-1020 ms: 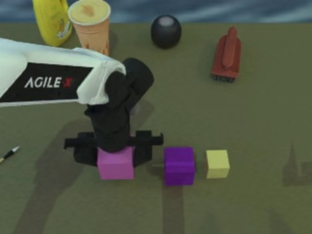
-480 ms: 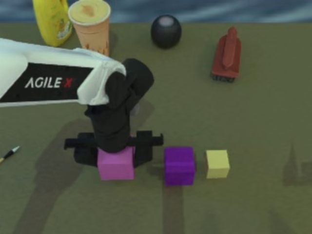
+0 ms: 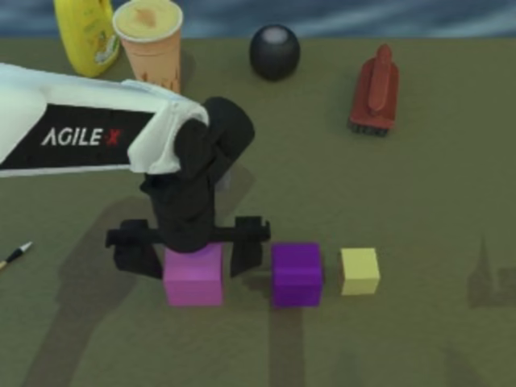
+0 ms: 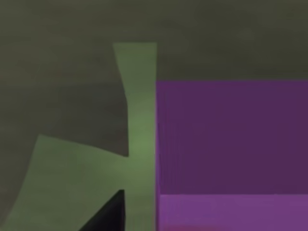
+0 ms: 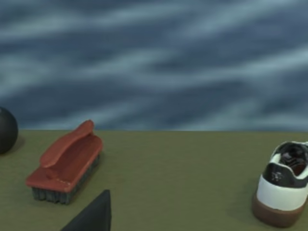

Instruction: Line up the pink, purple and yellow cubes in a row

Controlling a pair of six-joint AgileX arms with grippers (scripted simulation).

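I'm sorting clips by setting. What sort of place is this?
Likely a simulated tabletop workspace: an olive table scattered with unrelated props, such as a red brush, a black ball and a shoe, against a blurry blue backdrop.

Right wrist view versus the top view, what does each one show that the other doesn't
Only the right wrist view shows a black-and-white sneaker standing on the table.

Only the top view shows the left gripper open astride the pink cube, the purple cube and yellow cube in line to its right, plus a yellow bottle, a cup and a pen tip.

Both show the red brush, the black ball and the olive table.
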